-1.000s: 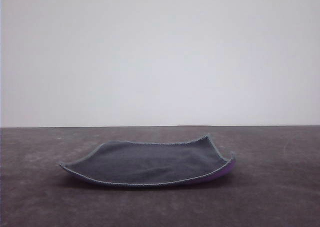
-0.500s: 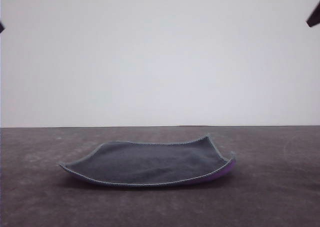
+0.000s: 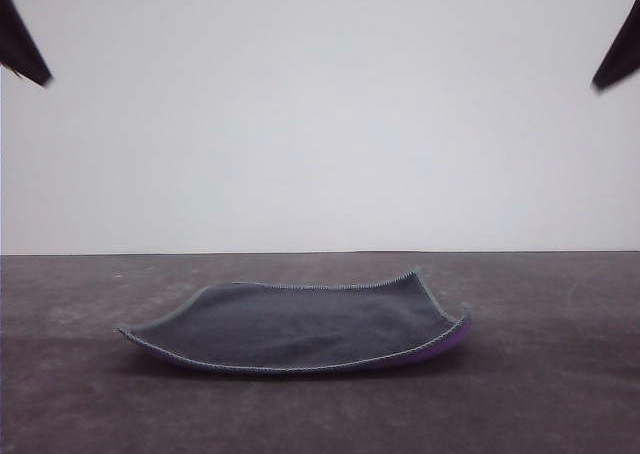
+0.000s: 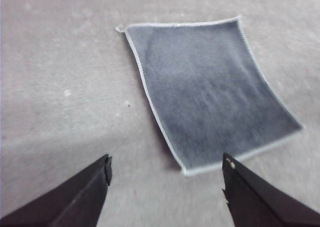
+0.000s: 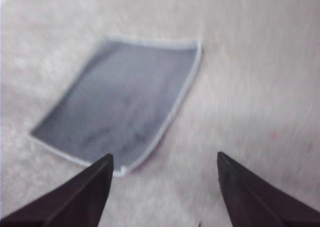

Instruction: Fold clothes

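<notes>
The clothes (image 3: 300, 329) are one small square cloth lying spread on the dark table, dark grey face up, with light stitched edging and a purple sliver showing under its right corner. The same cloth (image 4: 210, 89) lies beyond my left gripper (image 4: 167, 167), which hangs open above the table near a cloth corner. It shows again (image 5: 125, 107) beyond my right gripper (image 5: 165, 162), also open and empty, in a blurred picture. In the front view a left fingertip (image 3: 20, 44) and a right fingertip (image 3: 620, 54) poke in at the top corners, high above the cloth.
The table (image 3: 560, 394) is a dark mottled surface stretching on all sides of the cloth, with a plain white wall (image 3: 320, 114) behind its far edge.
Both arms have come down into the front view, the dark fingertips growing larger at the top left and top right corners. The cloth has not moved.
</notes>
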